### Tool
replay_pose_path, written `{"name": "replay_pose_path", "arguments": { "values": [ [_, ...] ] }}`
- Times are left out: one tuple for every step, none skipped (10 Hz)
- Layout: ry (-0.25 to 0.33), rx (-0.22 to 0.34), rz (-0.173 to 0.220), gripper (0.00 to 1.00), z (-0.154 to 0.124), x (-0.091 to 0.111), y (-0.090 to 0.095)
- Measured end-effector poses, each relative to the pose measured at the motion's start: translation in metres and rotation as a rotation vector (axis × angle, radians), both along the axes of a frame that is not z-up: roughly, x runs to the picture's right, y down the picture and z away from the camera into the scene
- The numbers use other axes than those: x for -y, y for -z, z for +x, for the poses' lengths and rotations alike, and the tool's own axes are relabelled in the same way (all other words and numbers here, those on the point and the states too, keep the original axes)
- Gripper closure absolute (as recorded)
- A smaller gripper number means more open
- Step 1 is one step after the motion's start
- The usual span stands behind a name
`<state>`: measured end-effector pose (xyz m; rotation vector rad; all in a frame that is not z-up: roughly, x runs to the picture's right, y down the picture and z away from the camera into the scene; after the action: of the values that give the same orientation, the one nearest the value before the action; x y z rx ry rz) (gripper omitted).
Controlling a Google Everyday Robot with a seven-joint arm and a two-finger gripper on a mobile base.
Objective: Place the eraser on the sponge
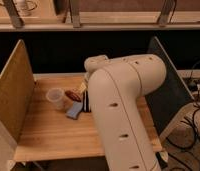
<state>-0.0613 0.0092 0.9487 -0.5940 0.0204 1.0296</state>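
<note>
The sponge (74, 111) is a small blue-grey pad lying flat on the wooden table (48, 135), near the middle. The eraser (86, 103), a narrow black block with a pale stripe, stands or hangs just right of the sponge, touching its right edge, and is partly covered by my white arm (123, 110). My gripper (84, 89) is right above the eraser's far end, mostly hidden behind the arm. It is not holding the eraser.
A clear plastic cup (55, 97) stands left of the sponge. A reddish-brown oval thing (73, 95) lies between the cup and the eraser. A wooden side panel (13, 95) walls the left edge and a dark panel (168, 90) the right.
</note>
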Motion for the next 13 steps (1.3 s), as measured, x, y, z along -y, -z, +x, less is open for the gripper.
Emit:
{"name": "replay_pose_path", "arguments": {
  "values": [
    [-0.019,0.015,-0.011,0.3,-0.004,-0.006,-0.004],
    [-0.033,0.027,-0.02,0.3,-0.005,-0.012,-0.008],
    [-0.051,0.045,-0.029,0.3,-0.006,-0.017,-0.012],
    [-0.063,0.059,-0.036,0.3,-0.007,-0.021,-0.015],
    [-0.07,0.069,-0.043,0.3,-0.007,-0.023,-0.018],
    [-0.076,0.076,-0.056,0.3,-0.007,-0.028,-0.021],
    [-0.077,0.085,-0.075,0.3,-0.008,-0.036,-0.024],
    [-0.075,0.086,-0.09,0.3,-0.008,-0.041,-0.026],
    [-0.072,0.087,-0.113,0.3,-0.007,-0.046,-0.027],
    [-0.07,0.088,-0.128,0.3,-0.007,-0.049,-0.028],
    [-0.066,0.089,-0.141,0.3,-0.008,-0.051,-0.029],
    [-0.061,0.092,-0.15,0.3,-0.009,-0.052,-0.03],
    [-0.057,0.096,-0.154,0.33,-0.01,-0.051,-0.03]
  ]
}}
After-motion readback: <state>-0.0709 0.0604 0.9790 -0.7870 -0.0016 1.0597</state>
